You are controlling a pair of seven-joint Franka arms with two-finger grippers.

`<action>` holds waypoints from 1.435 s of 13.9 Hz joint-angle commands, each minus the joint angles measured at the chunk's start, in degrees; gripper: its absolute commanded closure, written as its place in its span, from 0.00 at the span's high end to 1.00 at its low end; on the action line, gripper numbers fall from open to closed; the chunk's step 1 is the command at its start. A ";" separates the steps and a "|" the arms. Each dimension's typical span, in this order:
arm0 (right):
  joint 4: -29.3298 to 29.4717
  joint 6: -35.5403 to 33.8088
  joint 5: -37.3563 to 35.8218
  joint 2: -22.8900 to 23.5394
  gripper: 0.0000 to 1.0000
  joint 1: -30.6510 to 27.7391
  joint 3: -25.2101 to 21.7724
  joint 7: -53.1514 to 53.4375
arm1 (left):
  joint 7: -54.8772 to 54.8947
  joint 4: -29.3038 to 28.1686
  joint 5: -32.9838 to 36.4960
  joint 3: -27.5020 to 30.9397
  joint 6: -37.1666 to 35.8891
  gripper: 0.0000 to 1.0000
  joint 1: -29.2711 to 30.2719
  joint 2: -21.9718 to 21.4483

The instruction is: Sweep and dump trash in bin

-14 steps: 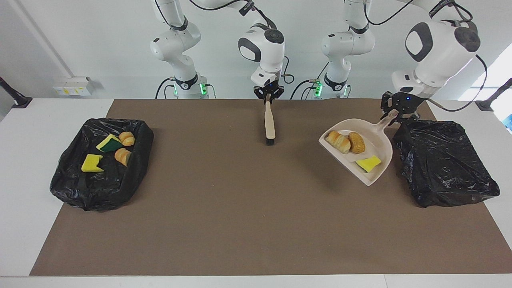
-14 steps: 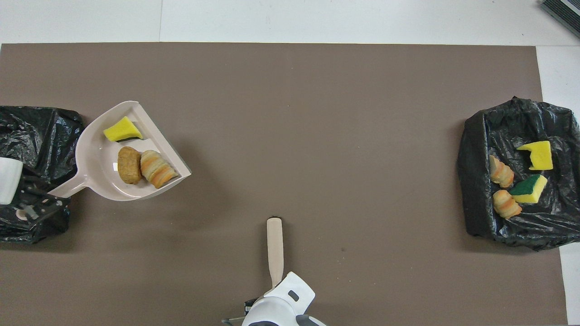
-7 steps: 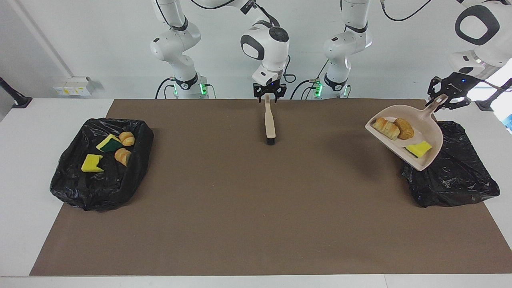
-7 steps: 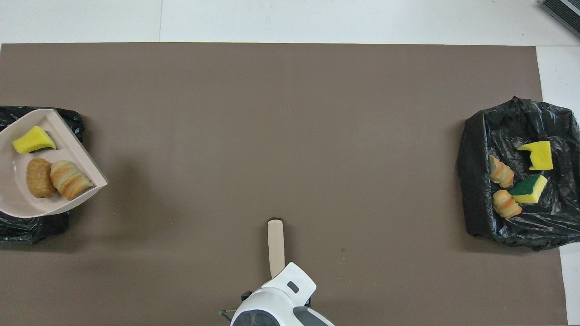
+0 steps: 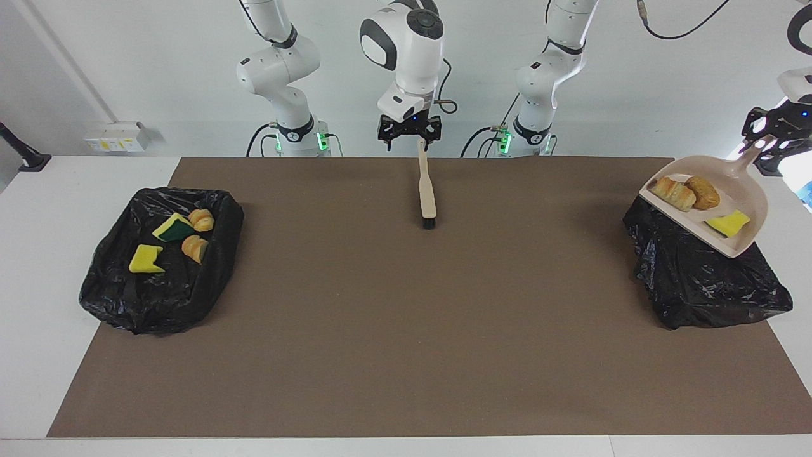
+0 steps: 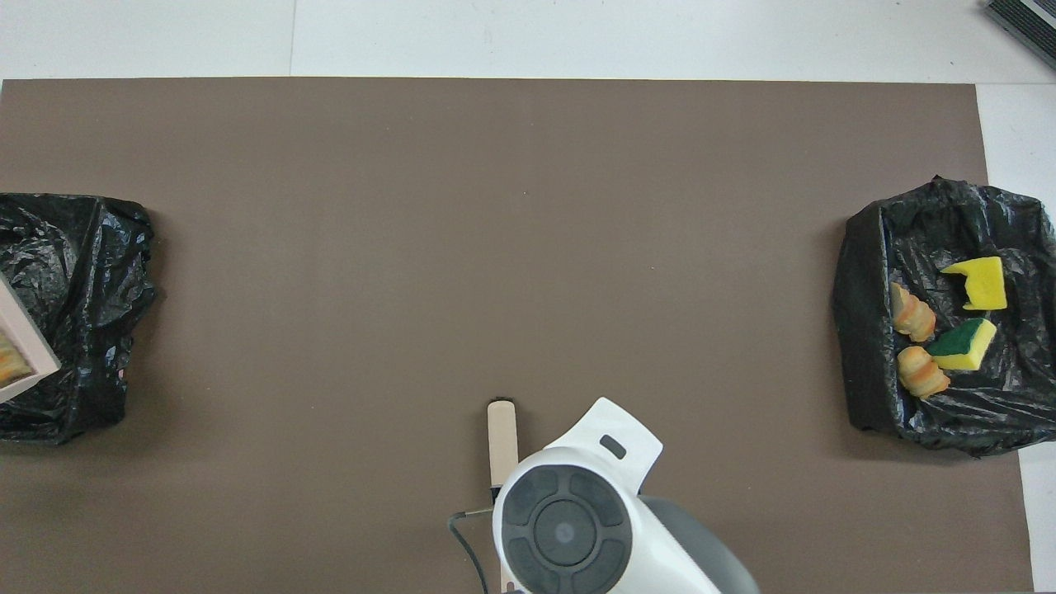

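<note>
- Step?
- Dump. L tool point(image 5: 771, 127) clamped on pan point(image 5: 739, 187) handle, pan up over bin point(image 5: 698, 285) at bench point(image 5: 406, 330) edge, L-arm end. Three scraps point(image 5: 688, 193) in pan: two bread bits, one sponge.
- R tool point(image 5: 410, 130)?
- Spread open above brush point(image 5: 426, 190) handle, not touching. Brush flat, mid-bench near robots' edge. Moving up and away.
- Rest of trash?
- Four pcs point(image 5: 174, 238) in other bin point(image 5: 158, 292), R-arm end.
- Next?
- Prob. tip pan lip-down, lip kept inside bin rim, no spill.

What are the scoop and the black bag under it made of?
The dustpan looks like smooth beige plastic: one moulded piece with a soft sheen. The black bag looks like thin plastic film, crinkled and glossy. Neither can be told for sure by sight.
</note>
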 commanded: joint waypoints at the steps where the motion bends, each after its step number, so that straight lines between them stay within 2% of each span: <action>1: 6.10 -5.86 -0.11 0.40 1.00 -5.49 0.45 -8.35 | 2.90 4.65 7.91 -0.90 3.99 0.00 0.15 3.34; 4: 10.68 -10.97 -0.02 0.40 1.00 -13.31 0.45 -20.82 | 7.38 4.29 12.33 -1.07 9.28 0.00 -0.46 3.60; 6: 12.97 -12.64 -0.02 0.40 1.00 -18.32 0.45 -27.95 | 7.39 3.07 14.97 -1.08 10.69 0.00 -3.00 3.60; 9: 14.73 -13.09 -0.98 0.49 1.00 -24.74 0.45 -35.08 | 7.39 1.40 21.82 -1.08 17.09 0.00 -6.08 3.52; 12: 15.52 -13.00 -1.07 1.10 1.00 -30.19 0.02 -42.56 | 7.12 -0.71 23.68 -1.08 20.45 0.00 -6.53 3.08; 16: 15.53 -11.86 -3.00 1.28 1.00 -36.26 -0.16 -42.58 | 7.30 -3.35 33.68 -1.34 26.77 0.00 -9.60 2.29; 20: 15.17 -7.55 -2.57 1.63 1.00 -41.98 -0.07 -42.49 | 7.39 -3.62 37.56 -1.43 27.13 0.00 -11.97 2.29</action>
